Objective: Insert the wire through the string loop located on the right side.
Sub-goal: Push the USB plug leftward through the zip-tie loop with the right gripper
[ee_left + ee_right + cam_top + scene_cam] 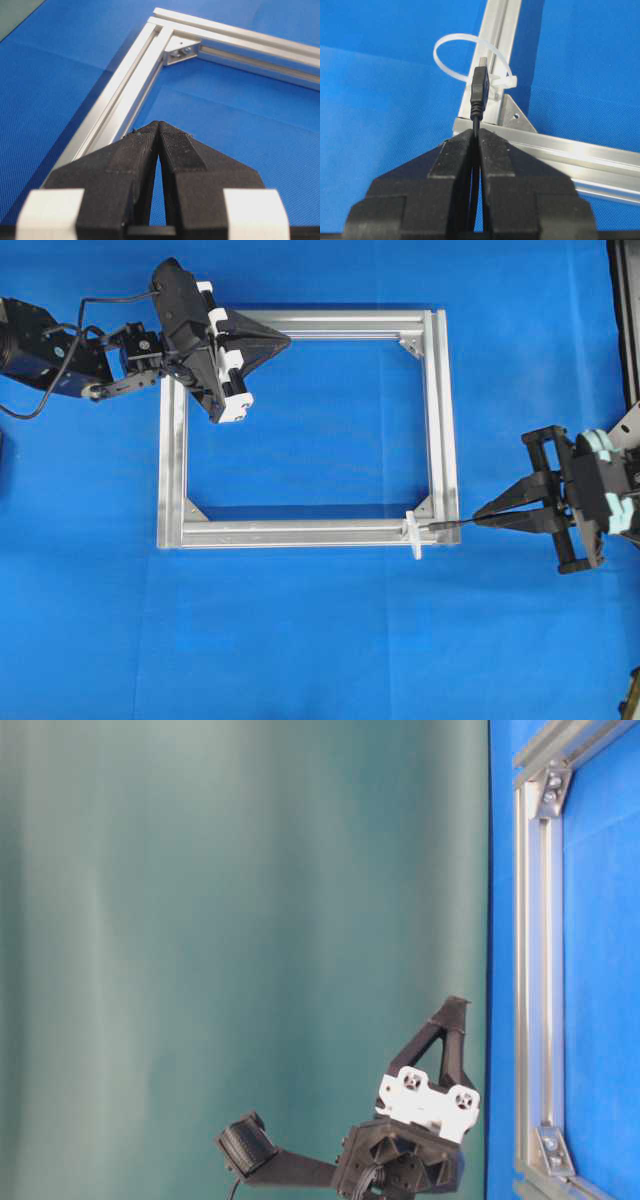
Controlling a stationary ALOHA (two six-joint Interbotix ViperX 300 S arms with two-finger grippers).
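The wire (479, 92) was pinched between the closed right gripper (476, 134), its plug tip at the string loop (465, 55) by the frame's (300, 532) bottom-right corner. The left gripper (158, 125) was closed, empty.

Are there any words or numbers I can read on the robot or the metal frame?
None: no words, numbers, labels or signs show in any view.
The metal frame: bare silver bars, nothing printed.
The left gripper and right gripper: plain black fingers, no lettering.
The wire and the string loop: no markings visible.
The blue mat: plain.
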